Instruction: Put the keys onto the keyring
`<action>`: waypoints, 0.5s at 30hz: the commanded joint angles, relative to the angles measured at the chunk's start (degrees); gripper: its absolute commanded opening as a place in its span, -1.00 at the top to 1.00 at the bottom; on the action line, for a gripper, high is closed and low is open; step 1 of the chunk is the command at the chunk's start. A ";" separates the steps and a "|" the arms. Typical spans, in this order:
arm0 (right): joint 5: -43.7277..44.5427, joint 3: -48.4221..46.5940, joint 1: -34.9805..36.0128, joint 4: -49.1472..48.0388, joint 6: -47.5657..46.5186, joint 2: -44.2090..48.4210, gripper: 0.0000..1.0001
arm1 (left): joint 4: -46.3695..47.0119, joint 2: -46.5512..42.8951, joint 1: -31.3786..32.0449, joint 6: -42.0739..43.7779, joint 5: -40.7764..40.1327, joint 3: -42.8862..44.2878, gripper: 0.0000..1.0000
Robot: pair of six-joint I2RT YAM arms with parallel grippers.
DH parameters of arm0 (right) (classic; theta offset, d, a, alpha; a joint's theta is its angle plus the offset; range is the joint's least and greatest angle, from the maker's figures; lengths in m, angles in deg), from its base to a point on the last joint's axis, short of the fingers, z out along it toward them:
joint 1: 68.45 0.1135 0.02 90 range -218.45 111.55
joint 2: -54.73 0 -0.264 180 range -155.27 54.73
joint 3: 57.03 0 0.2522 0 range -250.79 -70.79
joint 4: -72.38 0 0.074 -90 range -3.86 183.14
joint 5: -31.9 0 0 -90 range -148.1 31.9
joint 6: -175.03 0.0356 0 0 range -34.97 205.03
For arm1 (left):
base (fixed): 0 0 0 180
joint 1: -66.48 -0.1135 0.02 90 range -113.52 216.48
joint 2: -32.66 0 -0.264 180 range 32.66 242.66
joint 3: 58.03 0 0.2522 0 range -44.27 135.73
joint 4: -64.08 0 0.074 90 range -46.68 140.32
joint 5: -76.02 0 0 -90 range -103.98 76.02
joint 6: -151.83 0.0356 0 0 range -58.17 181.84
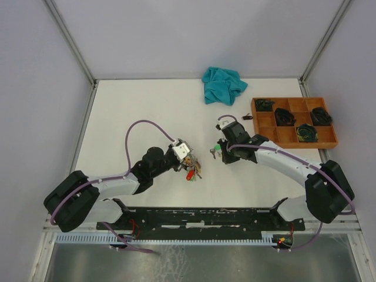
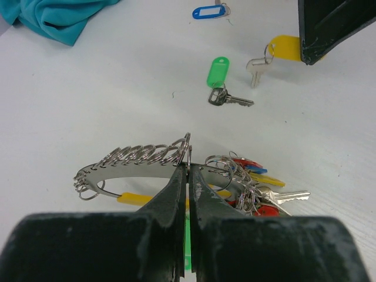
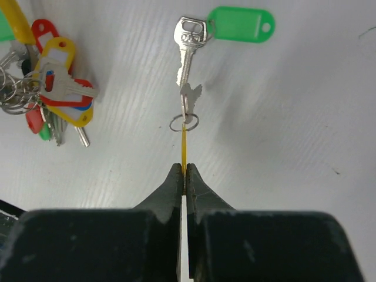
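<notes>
Pinching the keyring [image 2: 126, 175], left hand [image 2: 187, 170]; right hand [image 3: 185, 170] clamped on yellow-tagged key [image 2: 257, 69] (any lettering unreadable).

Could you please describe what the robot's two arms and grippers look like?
Both the left arm and right arm have white links with bulky black joint housings. A thin purple cable loops along each. The left gripper and right gripper are black, with smooth wedge-shaped fingers tapering to narrow tips.

The keyring [image 2: 129, 174], a thin silver ring strung with small split loops, is pinched at its edge and carries a bunch of keys [image 2: 258, 194] with red, blue and yellow tags. 1 green-tagged key [image 2: 222, 82] lies flat just beyond. 1 yellow-tagged key [image 2: 257, 67] is gripped by its tag, and a blue tag [image 2: 208, 12] lies farther off.
</notes>
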 commanded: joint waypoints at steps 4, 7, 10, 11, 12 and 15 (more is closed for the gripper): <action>-6.04 -0.47 -0.32 -2.57 -0.44 -0.23 0.87 | 3.10 -2.49 -0.83 -2.99 0.00 1.19 0.95; -2.59 0.03 -0.25 0.17 1.31 -2.33 0.82 | 3.02 -1.95 -0.90 -3.05 0.23 1.47 0.95; -0.20 1.39 -0.25 1.78 3.22 -3.76 0.74 | 2.67 -1.61 -1.03 -3.18 0.63 1.71 0.95; 0.14 1.78 -0.24 1.93 3.76 -4.16 0.73 | 2.58 -1.55 -1.05 -3.18 0.78 1.82 0.95; 0.33 2.14 -0.24 1.87 4.29 -4.60 0.71 | 2.57 -1.56 -1.01 -3.15 0.93 1.85 0.95; 1.20 2.71 -0.30 1.51 5.24 -5.61 0.66 | 2.50 -1.23 -1.02 -3.25 1.23 1.99 0.94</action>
